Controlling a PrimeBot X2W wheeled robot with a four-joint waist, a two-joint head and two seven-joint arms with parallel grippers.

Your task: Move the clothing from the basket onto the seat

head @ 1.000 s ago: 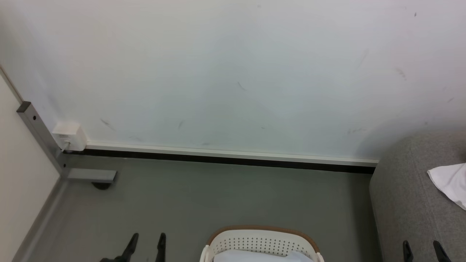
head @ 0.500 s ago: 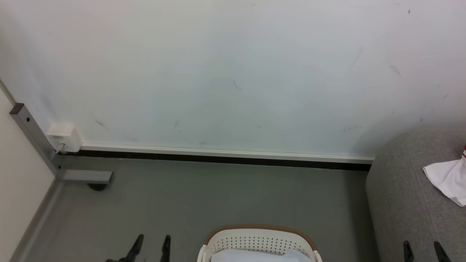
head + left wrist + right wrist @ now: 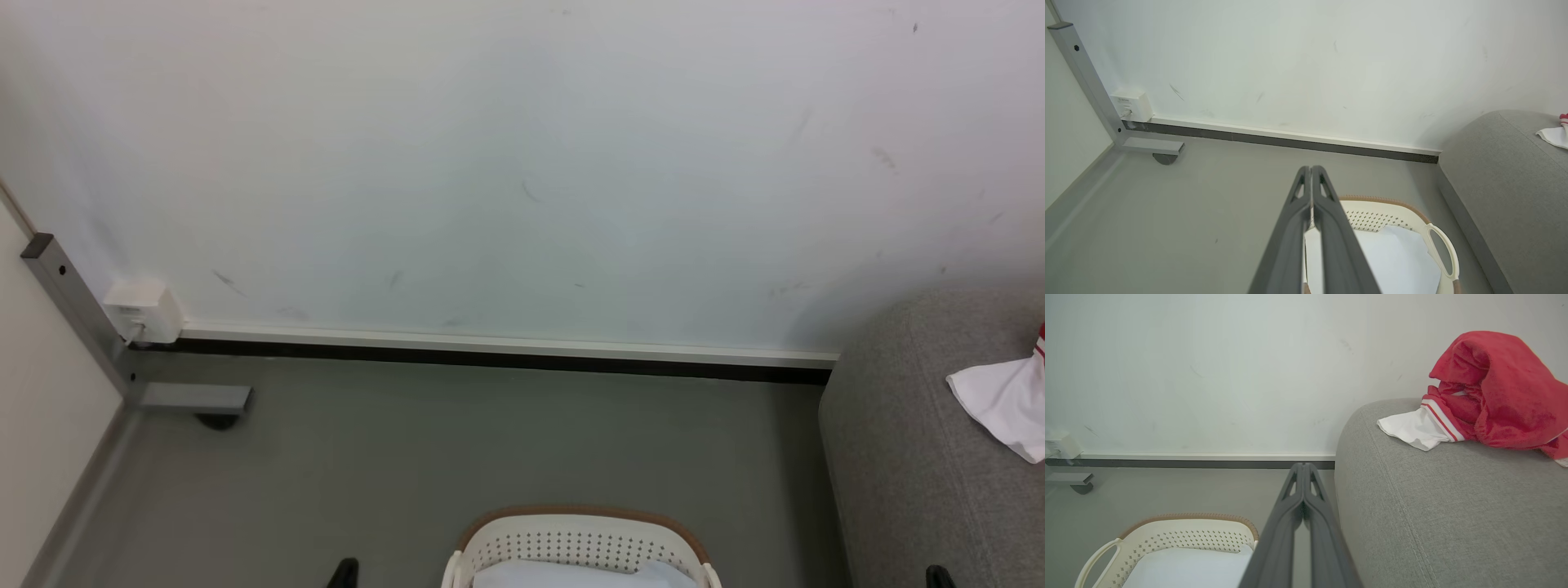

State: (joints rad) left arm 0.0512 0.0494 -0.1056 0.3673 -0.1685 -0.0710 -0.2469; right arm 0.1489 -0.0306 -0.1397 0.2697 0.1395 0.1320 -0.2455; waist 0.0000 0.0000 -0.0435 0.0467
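Two hands barely clear your head view's bottom edge: left hand (image 3: 346, 573) beside the basket (image 3: 580, 541), right hand (image 3: 939, 576) before the seat (image 3: 906, 474). Left wrist view: left hand pressed together, empty, above the basket. Right wrist view: right hand likewise; the clothing (image 3: 1490, 388) heaped on the seat.

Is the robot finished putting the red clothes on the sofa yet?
Done: the soft red garment with white panels and striped trim lies on the big grey fabric sofa. In hand: nothing; the left gripper and right gripper are both shut and empty. Left: seemingly nothing; the white perforated basket with the tan rim shows plain pale bluish-white fabric inside.
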